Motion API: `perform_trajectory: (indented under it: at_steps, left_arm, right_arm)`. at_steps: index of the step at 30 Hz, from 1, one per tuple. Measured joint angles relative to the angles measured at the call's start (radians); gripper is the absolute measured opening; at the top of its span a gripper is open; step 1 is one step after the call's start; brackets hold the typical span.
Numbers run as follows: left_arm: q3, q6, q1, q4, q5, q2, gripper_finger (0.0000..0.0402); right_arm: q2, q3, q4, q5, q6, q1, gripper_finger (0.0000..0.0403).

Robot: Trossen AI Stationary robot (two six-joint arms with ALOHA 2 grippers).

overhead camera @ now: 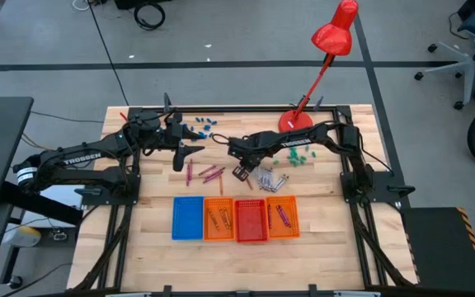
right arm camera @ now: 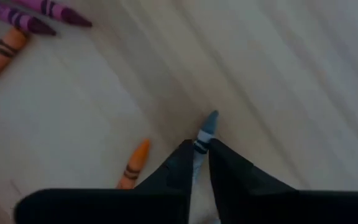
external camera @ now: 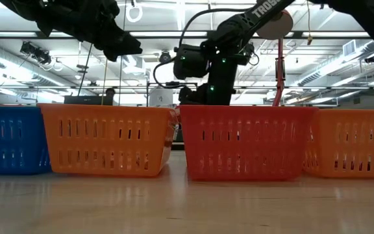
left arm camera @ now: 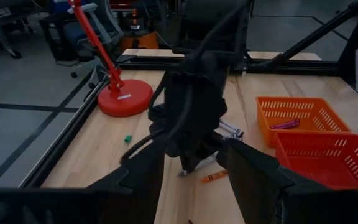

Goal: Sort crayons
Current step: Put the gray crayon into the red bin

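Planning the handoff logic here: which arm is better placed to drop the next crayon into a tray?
Right. The right gripper is shut on a thin silvery grey crayon, low over the wooden table just behind the red slotted plastic tray. The left gripper is open, holding nothing.

A silvery grey crayon (right arm camera: 205, 132) is pinched between the jaws of the right gripper (right arm camera: 197, 155), tip pointing outward. Purple crayons (overhead camera: 211, 173) are scattered left of centre in the high view. Grey crayons (overhead camera: 271, 180) are clustered right of centre. An orange crayon (right arm camera: 134, 164) lies flat nearby.
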Motion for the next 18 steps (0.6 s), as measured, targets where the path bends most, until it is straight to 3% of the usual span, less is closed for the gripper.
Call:
perform_trajectory:
  at_steps: [5, 8, 18]
  left_arm:
    - [0.0, 0.015, 0.0, 0.0, -0.001, 0.0, 0.018]
    - [0.0, 0.017, 0.0, -0.006, -0.001, 0.0, 0.018]
    - [0.0, 0.034, 0.0, -0.014, -0.001, 0.0, 0.018]
  right_arm:
    - [0.0, 0.0, 0.025, 0.0, -0.054, -0.026, 0.0008]
    - [-0.001, 0.0, 0.035, 0.0, -0.074, -0.036, 0.0008]
    - [-0.044, 0.0, 0.021, -0.001, -0.105, -0.035, 0.0095]
